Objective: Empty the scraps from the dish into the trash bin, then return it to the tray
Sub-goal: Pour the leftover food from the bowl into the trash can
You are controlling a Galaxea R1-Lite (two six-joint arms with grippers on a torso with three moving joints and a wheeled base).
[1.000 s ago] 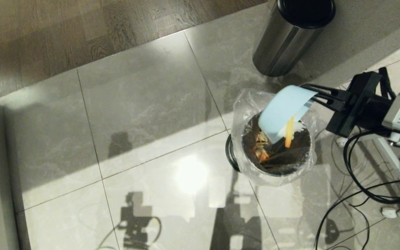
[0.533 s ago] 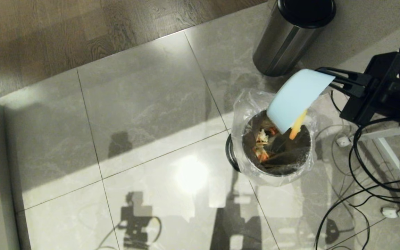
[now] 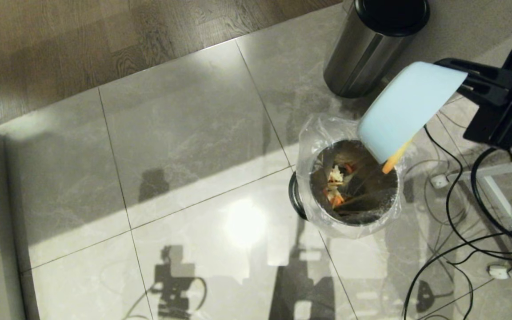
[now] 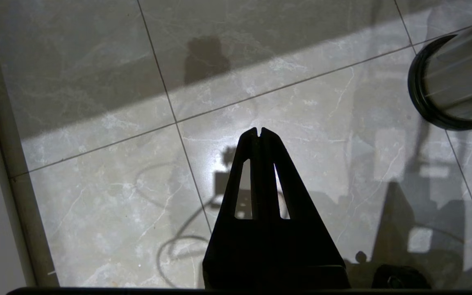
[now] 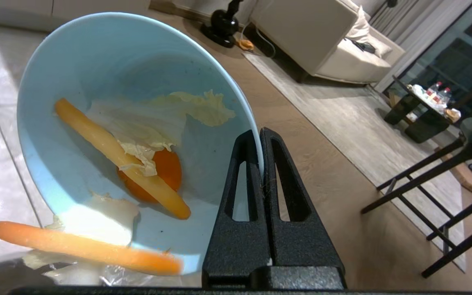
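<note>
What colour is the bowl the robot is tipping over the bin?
Light blue: the bowl shows best in the right wrist view.

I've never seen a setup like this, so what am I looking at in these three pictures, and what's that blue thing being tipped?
It is a two-armed robot with pincer grippers. The top picture looks down from its head; the other two come from cameras on its wrists. The right gripper is shut on the rim of a small round light-blue bowl, tilting it above a small steel trash bin lined with a clear plastic bag on the tiled floor. Orange and yellow vegetable strips and pale leafy pieces still cling inside the bowl, one strip hanging over its edge. The left gripper is shut and empty above the floor. A taller black-lidded steel bin stands beyond.
</note>
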